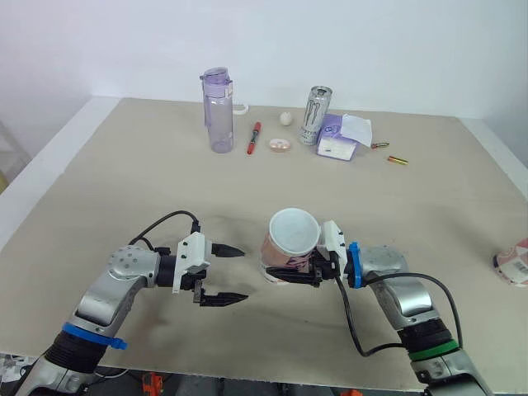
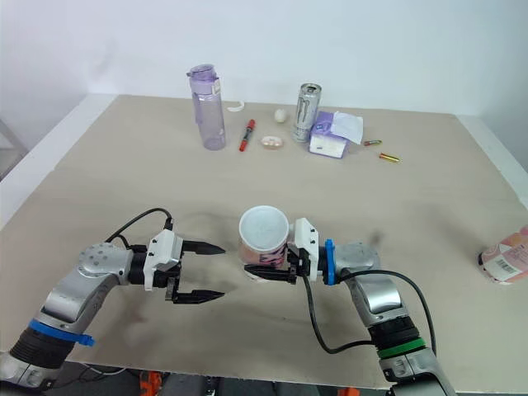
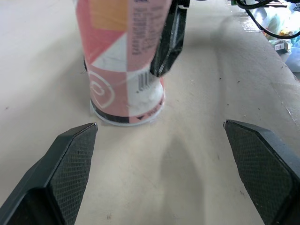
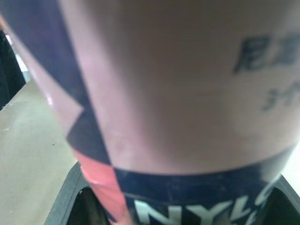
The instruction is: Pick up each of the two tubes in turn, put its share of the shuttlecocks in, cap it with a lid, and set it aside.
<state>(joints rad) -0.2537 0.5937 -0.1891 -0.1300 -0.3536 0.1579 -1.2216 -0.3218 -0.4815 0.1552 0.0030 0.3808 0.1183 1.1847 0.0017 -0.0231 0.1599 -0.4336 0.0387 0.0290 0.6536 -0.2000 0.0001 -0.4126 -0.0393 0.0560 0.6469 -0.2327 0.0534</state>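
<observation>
Right arm comes in low near the front edge of the surface [image 1: 124,181], right claw [image 1: 299,277] clamped on the lower part of the upright pink tube [image 1: 290,241]. The left arm is bent across from it, left claw [image 1: 244,273] spread wide and aimed at the tube, close but not touching. Left wrist view adds the tube's base flat on the surface with a black finger [image 3: 168,42] pressed on its side, and the right wrist view has the label print up close.

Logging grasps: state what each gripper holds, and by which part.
Right gripper clamps the upright tube low on its side wall. Left gripper, open, holds nothing.
</observation>
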